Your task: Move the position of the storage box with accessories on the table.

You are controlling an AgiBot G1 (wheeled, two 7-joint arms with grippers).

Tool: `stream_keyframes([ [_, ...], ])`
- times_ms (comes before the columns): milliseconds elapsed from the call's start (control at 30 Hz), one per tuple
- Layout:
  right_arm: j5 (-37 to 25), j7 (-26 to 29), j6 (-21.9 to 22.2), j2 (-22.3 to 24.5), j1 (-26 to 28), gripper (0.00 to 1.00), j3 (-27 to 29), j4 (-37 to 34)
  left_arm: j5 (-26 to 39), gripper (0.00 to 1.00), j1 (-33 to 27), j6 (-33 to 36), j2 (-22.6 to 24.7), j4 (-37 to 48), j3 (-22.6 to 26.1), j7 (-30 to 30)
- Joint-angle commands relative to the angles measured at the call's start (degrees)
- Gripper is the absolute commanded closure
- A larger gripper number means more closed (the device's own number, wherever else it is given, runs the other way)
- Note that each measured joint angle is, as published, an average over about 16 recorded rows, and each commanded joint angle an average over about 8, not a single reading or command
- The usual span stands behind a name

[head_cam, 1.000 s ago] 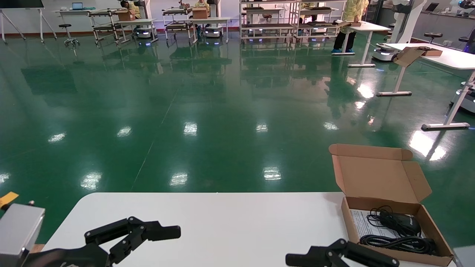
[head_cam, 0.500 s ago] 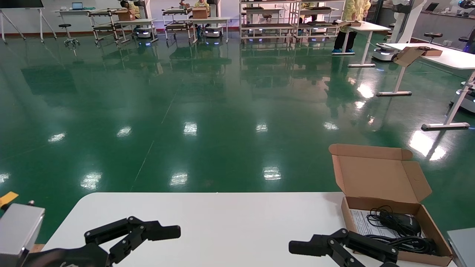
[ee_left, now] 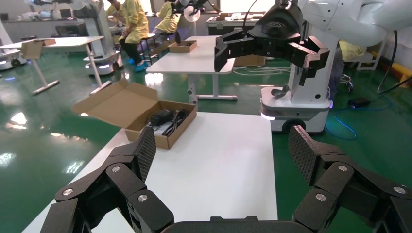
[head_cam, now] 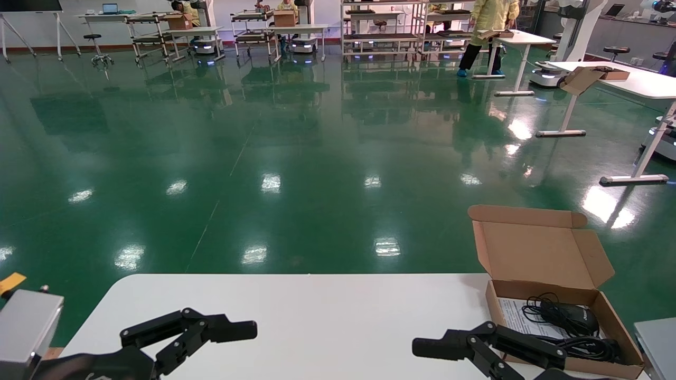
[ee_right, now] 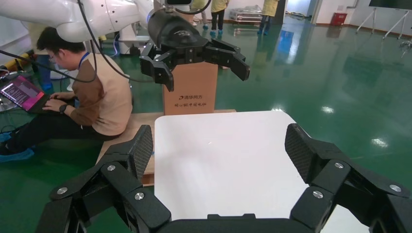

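Box: shallow brown corrugated-cardboard storage box (head_cam: 560, 316), lid up, holding black mouse (head_cam: 575, 316), cables and white sheet, at 4 o'clock on white tabletop (head_cam: 317, 316), by the edge | Right gripper (head_cam: 449, 351): jaws apart, high above tabletop, well clear of box, likely lining up to shift it | Left gripper (head_cam: 211, 332): jaws apart, idle at 8 o'clock

The storage box (head_cam: 554, 295), shallow brown cardboard, sits at the white desk's (head_cam: 317, 316) far right corner, its flap lid raised. Inside lie a black mouse (head_cam: 578, 318), black cables (head_cam: 560, 343) and a white printed sheet (head_cam: 515, 316).
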Motion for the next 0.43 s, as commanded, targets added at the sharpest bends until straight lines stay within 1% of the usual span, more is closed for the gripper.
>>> stream_keyframes([
  [33, 0.0, 0.0, 0.0, 0.0, 0.0, 0.00, 0.0, 0.0, 0.0, 0.00, 0.0, 0.0, 0.0, 0.0, 0.0, 0.0],
  [433, -0.1, 0.0, 0.1, 0.0, 0.1, 0.00, -0.1, -0.2, 0.0, 0.00, 0.0, 0.0, 0.0, 0.0, 0.0, 0.0],
])
